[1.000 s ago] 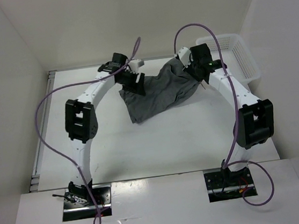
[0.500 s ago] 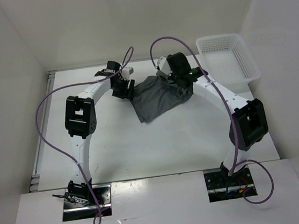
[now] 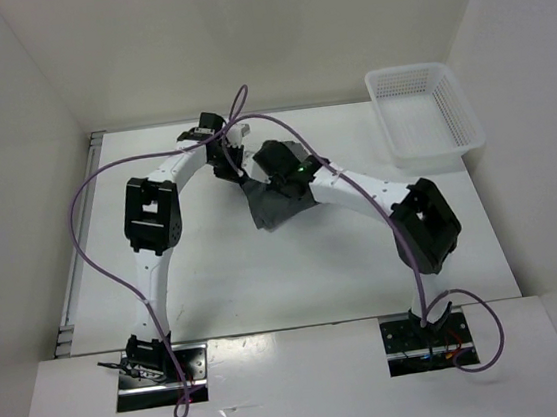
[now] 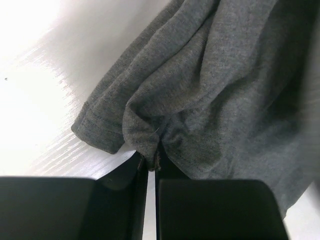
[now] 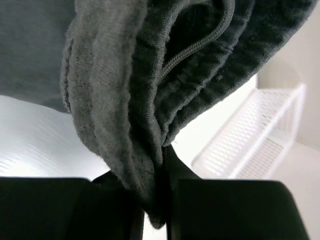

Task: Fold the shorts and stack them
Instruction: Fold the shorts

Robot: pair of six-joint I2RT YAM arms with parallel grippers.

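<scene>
Shorts [image 3: 272,209] sit bunched on the surface [image 3: 215,266] (grey heap) — left end effector [image 4: 148,165] pinches a fold, right end effector [image 5: 152,200] clamps the waistband [image 5: 200,55].

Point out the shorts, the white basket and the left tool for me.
shorts [image 3: 270,207], top view, bare grey cloth near the right wrist.
basket [image 3: 404,69], top view, far rim.
left tool [image 4: 149,164], left wrist view, between its fingertips, pinching cloth.
</scene>
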